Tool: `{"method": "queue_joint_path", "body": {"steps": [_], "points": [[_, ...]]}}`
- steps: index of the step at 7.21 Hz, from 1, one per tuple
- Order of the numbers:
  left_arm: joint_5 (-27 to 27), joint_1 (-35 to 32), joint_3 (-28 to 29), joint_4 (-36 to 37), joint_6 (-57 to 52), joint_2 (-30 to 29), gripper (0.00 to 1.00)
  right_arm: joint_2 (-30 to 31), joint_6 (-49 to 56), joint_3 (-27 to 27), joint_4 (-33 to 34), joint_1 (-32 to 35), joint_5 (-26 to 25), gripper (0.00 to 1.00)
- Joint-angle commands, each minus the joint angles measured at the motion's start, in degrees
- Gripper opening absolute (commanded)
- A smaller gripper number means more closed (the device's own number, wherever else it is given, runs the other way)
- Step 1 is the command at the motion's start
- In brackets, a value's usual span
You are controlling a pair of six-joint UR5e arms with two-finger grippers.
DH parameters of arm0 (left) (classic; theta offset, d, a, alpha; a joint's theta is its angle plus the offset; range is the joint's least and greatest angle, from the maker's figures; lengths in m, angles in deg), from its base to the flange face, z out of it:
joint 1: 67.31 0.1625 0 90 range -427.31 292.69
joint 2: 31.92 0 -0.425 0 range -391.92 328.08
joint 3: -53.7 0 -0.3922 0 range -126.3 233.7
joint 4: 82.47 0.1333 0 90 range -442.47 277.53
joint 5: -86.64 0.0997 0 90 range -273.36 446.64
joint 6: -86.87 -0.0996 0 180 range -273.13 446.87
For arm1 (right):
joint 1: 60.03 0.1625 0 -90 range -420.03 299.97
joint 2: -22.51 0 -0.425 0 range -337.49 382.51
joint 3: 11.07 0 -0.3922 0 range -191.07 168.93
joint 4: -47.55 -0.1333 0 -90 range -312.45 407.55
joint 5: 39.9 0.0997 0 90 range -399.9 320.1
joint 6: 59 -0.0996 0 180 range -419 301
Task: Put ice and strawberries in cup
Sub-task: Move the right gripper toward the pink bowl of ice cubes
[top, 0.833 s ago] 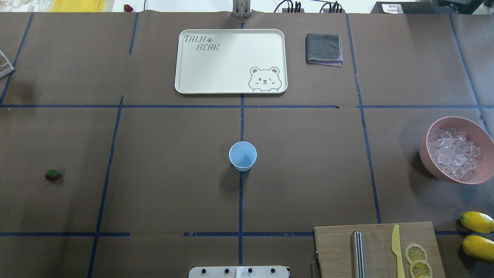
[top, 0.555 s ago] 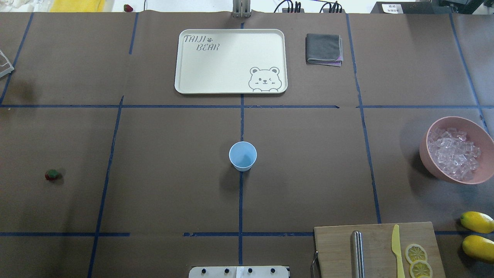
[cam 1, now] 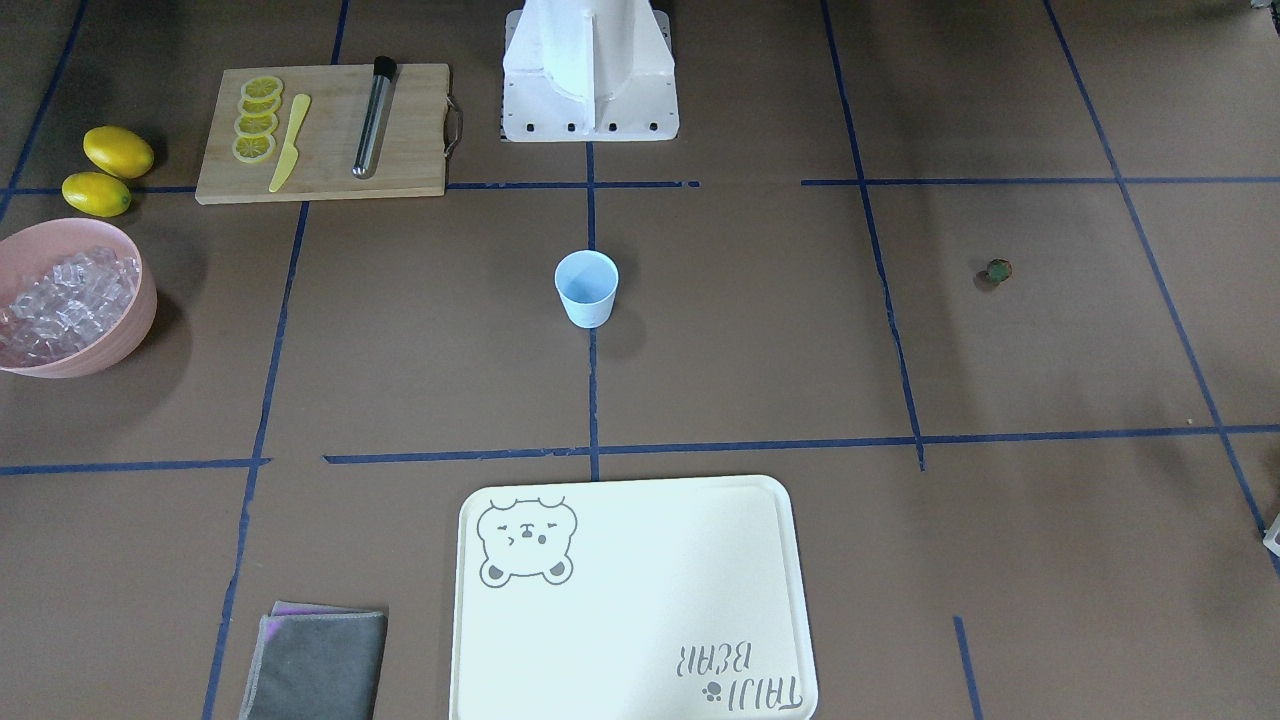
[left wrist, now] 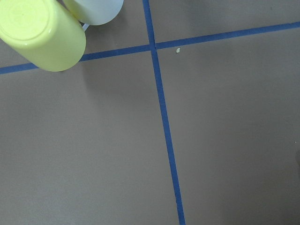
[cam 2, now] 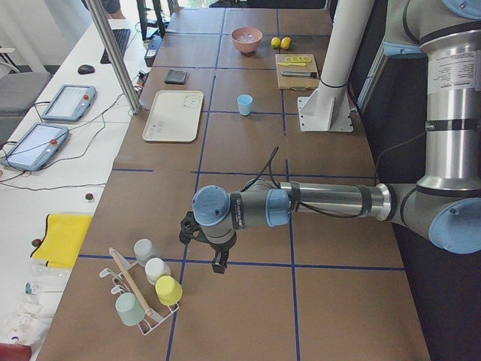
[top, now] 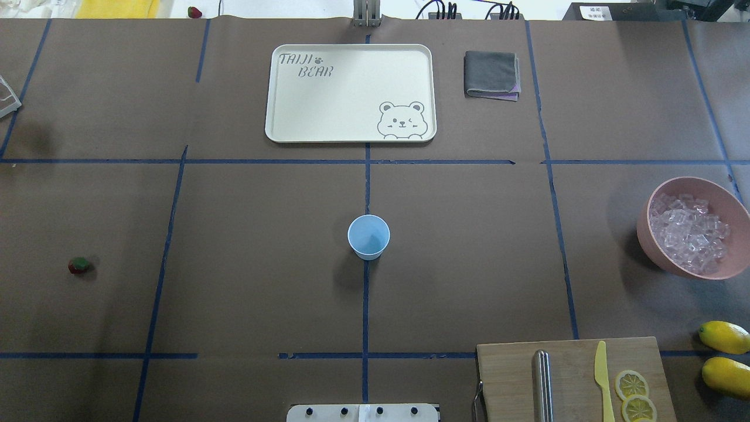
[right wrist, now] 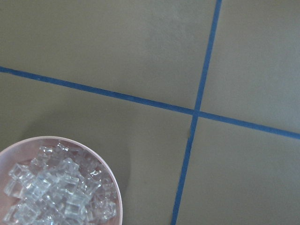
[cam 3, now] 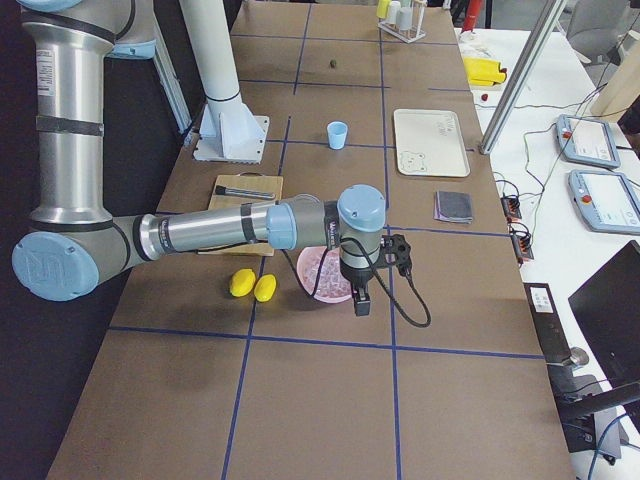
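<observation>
**Grippers at the table's ends, cup upright mid-table**

Seen only from the sides: left gripper (cam 2: 219, 265) hanging near a yellow cup (cam 2: 168, 289), right gripper (cam 3: 361, 305) beside the pink bowl (top: 646, 240). Cannot tell open or closed. Mid-table on the tape line, mouth up, well apart from tray (top: 345, 99) and cutting board (top: 510, 375): the cup (top: 368, 237). Far to its left: the strawberry (top: 79, 265), too small to judge its pointing. Heaped in the bowl near the right edge: the ice (top: 688, 234).

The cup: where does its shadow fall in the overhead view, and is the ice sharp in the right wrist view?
Overhead view: the cup casts a soft shadow toward the bottom left. Right wrist view: the ice is sharp, with glints.
</observation>
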Motion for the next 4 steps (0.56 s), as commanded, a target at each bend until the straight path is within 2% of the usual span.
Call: {"method": "queue_joint_path", "body": {"steps": [1,3,4], "points": [[-0.08,0.0,-0.09,0.02,0.08,0.06,1.0,-0.67,-0.05,-0.54,-7.3,-7.8,-3.14,1.0],[-0.42,0.0,-0.18,0.02,0.17,0.14,1.0,-0.06,-3.92,-0.45,-15.29,-16.34,-6.76,1.0],[-0.43,0.09,-0.09,0.02,0.17,0.14,1.0,0.38,-3.84,-0.45,-15.59,-18.29,-6.86,1.0]]}}
